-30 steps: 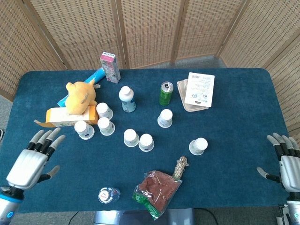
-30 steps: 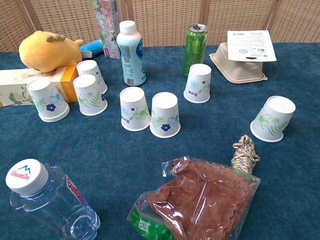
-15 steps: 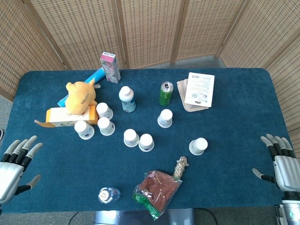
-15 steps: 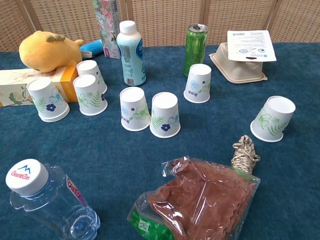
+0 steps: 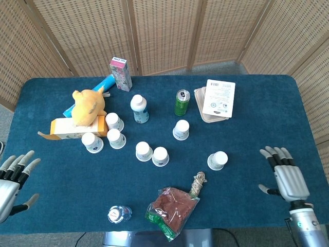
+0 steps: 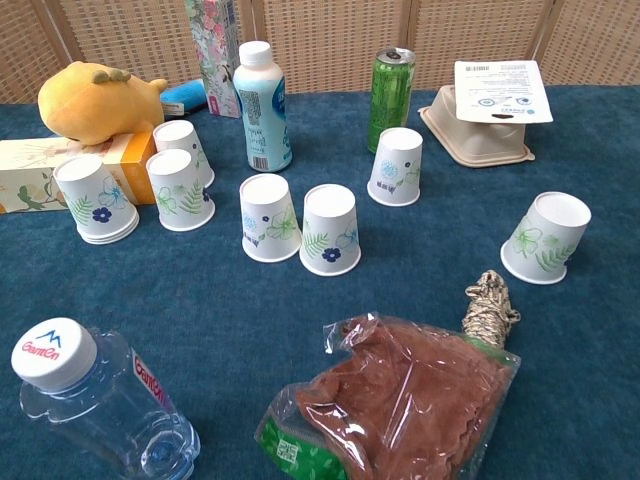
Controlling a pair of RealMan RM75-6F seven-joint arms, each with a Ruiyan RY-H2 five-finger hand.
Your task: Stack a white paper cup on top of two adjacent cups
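Two upside-down white paper cups stand side by side mid-table, the left one [image 5: 144, 151] [image 6: 269, 218] touching the right one [image 5: 160, 156] [image 6: 331, 230]. A single cup [image 5: 218, 160] [image 6: 546, 238] stands to the right, another [image 5: 181, 129] [image 6: 396, 166] behind them. Three more cups [image 5: 111, 131] [image 6: 180, 189] cluster at the left. My right hand [image 5: 286, 176] hovers open over the table's right front, well right of the single cup. At the left edge, above the table, my left hand [image 5: 11, 180] is open. Neither hand shows in the chest view.
A yellow plush [image 5: 88, 105] lies on a tissue box [image 5: 69, 128]. A white bottle [image 5: 139, 108], green can [image 5: 182, 102], carton [image 5: 120, 74] and lidded tray [image 5: 216, 102] stand behind. A water bottle [image 6: 95, 404], brown bag [image 6: 400, 400] and rope knot [image 6: 488, 305] lie in front.
My right hand has moved left and forward over the table. My left hand has drawn back toward the lower left edge. No cup has moved.
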